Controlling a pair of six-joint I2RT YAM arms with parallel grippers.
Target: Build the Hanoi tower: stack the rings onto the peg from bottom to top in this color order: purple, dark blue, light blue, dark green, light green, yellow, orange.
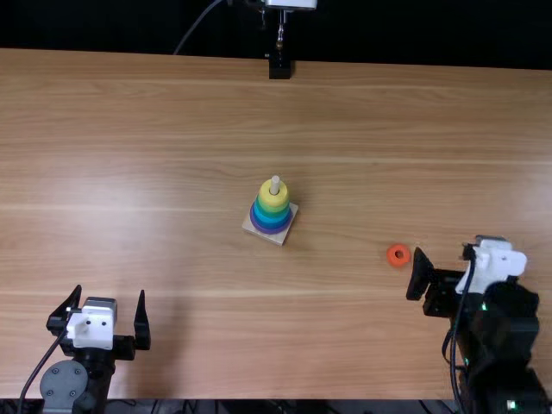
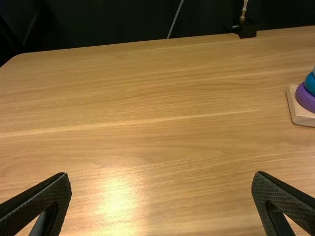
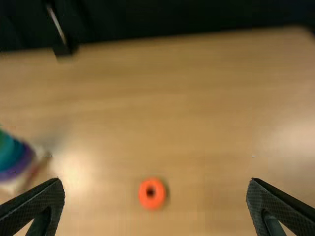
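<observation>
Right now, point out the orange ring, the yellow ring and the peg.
orange ring (image 3: 143, 197), right wrist view, its band beside the hole
yellow ring (image 1: 267, 197), top view, its upper side
peg (image 1: 275, 182), top view, its exposed tip

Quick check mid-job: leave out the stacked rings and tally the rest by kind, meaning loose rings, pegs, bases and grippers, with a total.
Loose rings: 1, the orange ring
Pegs: 1, the wooden peg
Bases: 1, the square base
Grippers: 2, the left gripper and right gripper
Total: 5

I look steeply down from above the table (image 1: 129, 155); both wrist views, closer, face its far edge, sharing the tower (image 1: 272, 210).
</observation>
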